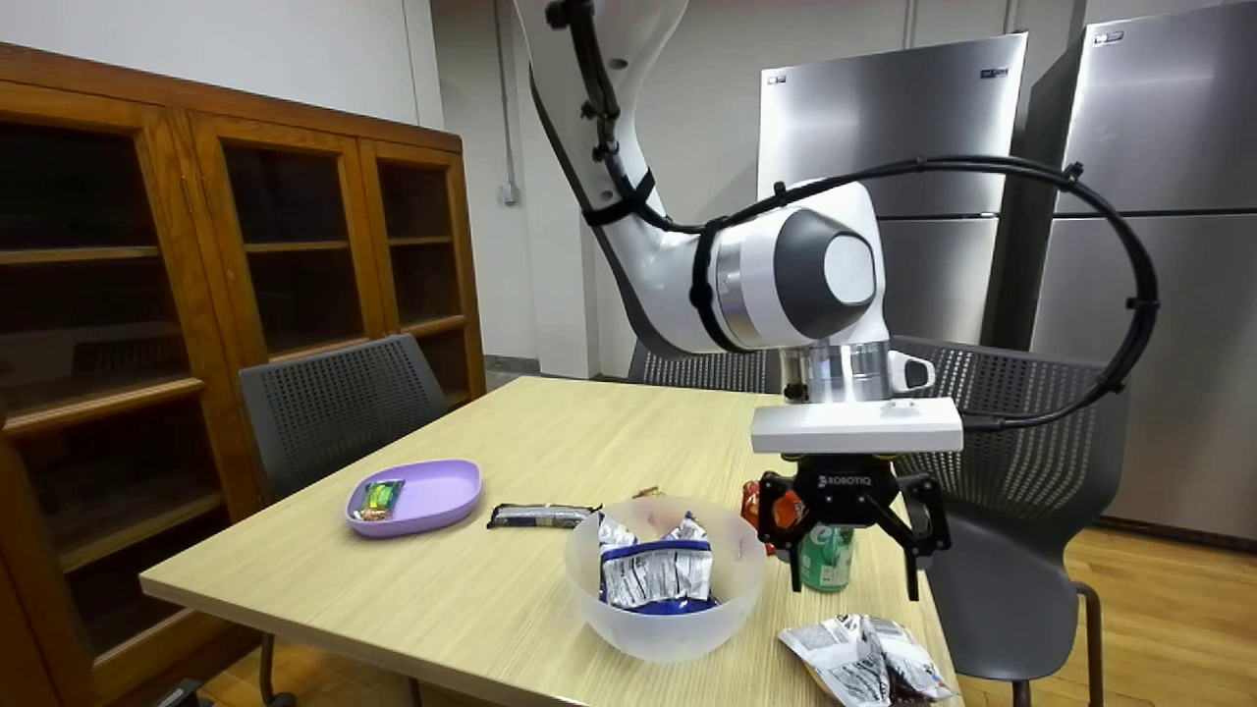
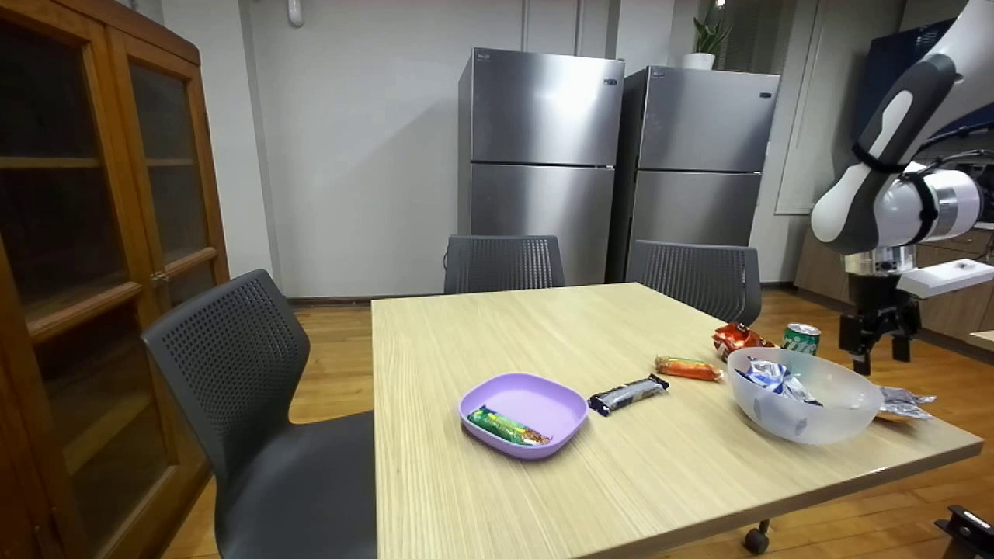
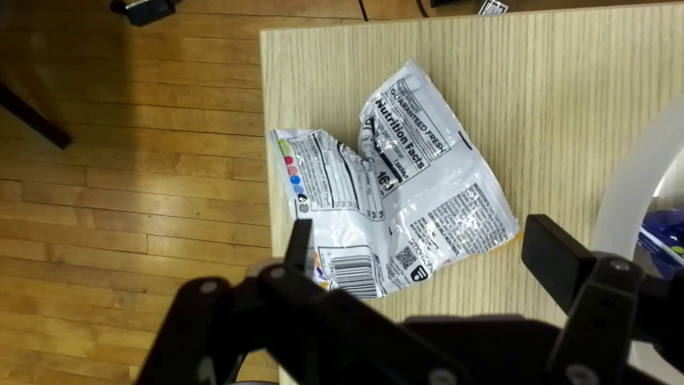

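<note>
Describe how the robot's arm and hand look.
The arm is white and dark grey, with silver bands; a black cable, tied on with straps, loops beside it. Below a white block, the hand is black, two-fingered, lettered ROBOTIQ.

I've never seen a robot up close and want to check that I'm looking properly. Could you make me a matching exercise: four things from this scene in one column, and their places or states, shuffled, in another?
Things
1. Gripper
2. Purple tray
3. Frosted bowl
4. Silver packet

Places or states
A. Contains a green-wrapped snack
B. Open, holding nothing
C. Crumpled, on the table beside the bowl
D. Contains blue-and-silver packaging

Right pairs: 1-B, 2-A, 3-D, 4-C
</note>
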